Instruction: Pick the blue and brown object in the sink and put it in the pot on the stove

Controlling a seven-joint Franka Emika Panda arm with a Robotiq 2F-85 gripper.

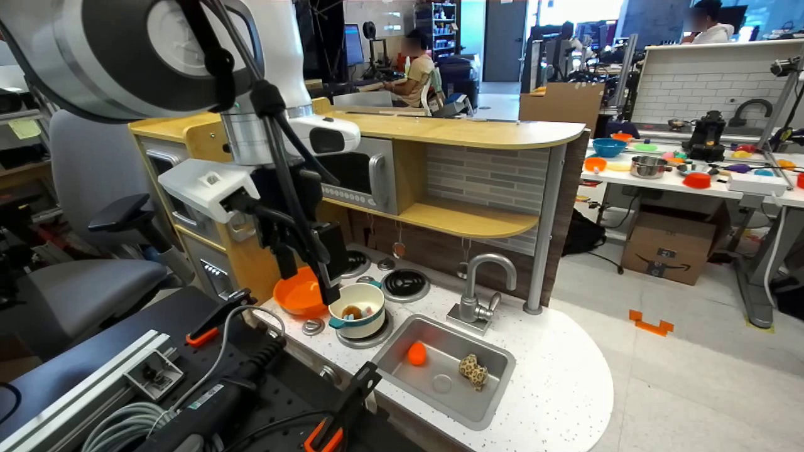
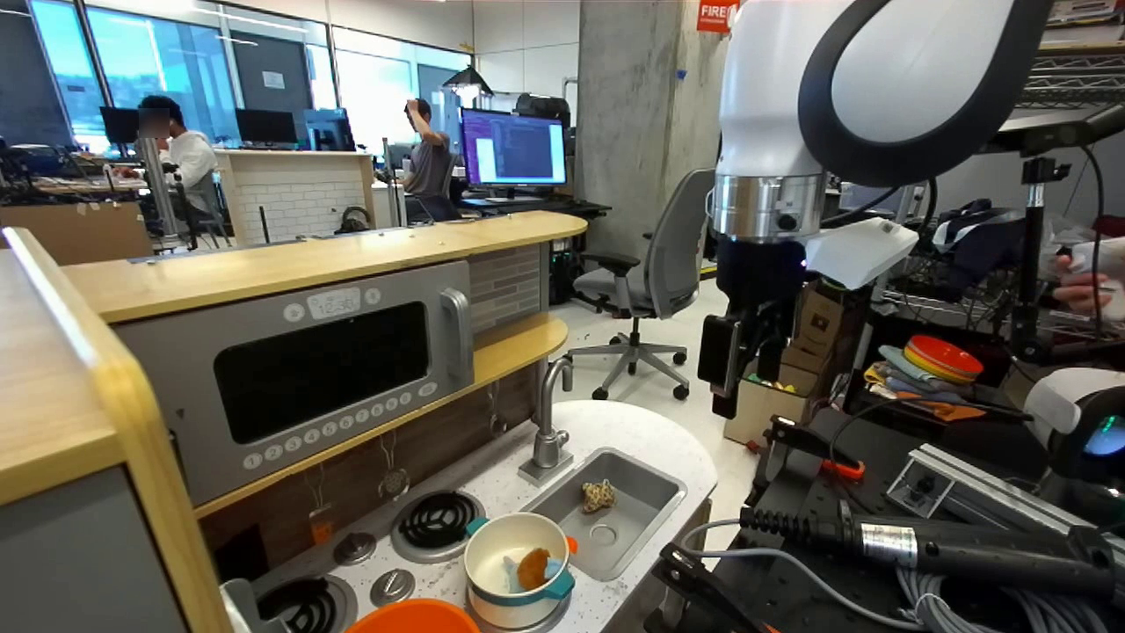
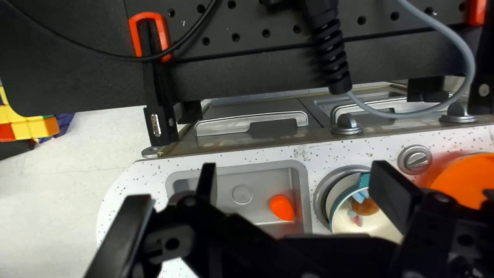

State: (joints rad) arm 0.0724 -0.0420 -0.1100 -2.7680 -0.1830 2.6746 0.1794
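Note:
The blue and brown object point(image 1: 352, 312) lies inside the pot; it also shows in an exterior view point(image 2: 533, 570) and in the wrist view point(image 3: 364, 206). The pot point(image 1: 358, 329), cream with teal rim and handles, stands on a front burner of the stove point(image 1: 406, 284) and shows in an exterior view point(image 2: 501, 593). The grey sink point(image 1: 440, 384) holds an orange egg-shaped thing point(image 3: 282, 207) and a leopard-print object point(image 1: 473, 371), which the wrist view does not show. My gripper point(image 3: 295, 177) is open and empty, raised above the counter; its fingers point(image 1: 308, 281) are wide apart.
An orange bowl point(image 1: 301, 295) stands beside the pot. The curved faucet point(image 1: 471, 295) rises behind the sink. The wooden shelf point(image 1: 471, 220) and the toy microwave point(image 2: 325, 369) stand behind the stove. A black table with clamps point(image 1: 342, 408) and cables borders the counter's front.

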